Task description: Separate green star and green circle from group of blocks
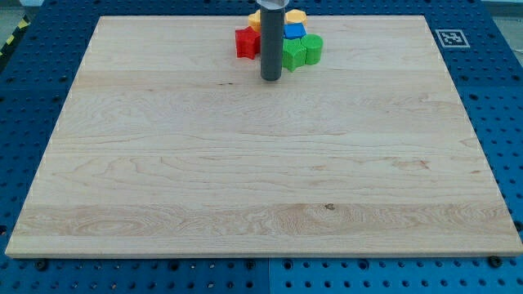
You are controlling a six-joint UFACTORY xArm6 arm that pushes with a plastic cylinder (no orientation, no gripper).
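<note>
A tight group of blocks sits at the view's top centre of the wooden board (245,163). The green star (293,55) and the green circle (312,48) lie side by side on the group's lower right, touching each other. A blue block (292,32) is just above them, a yellow block (294,16) above that, and a red block (246,42) is on the left. My tip (270,77) rests on the board just below the group, left of the green star and right of the red block. The rod hides the group's middle.
The board lies on a blue perforated table (33,73). A black-and-white marker tag (451,37) is at the board's top right corner. An orange block edge (254,17) peeks out left of the rod.
</note>
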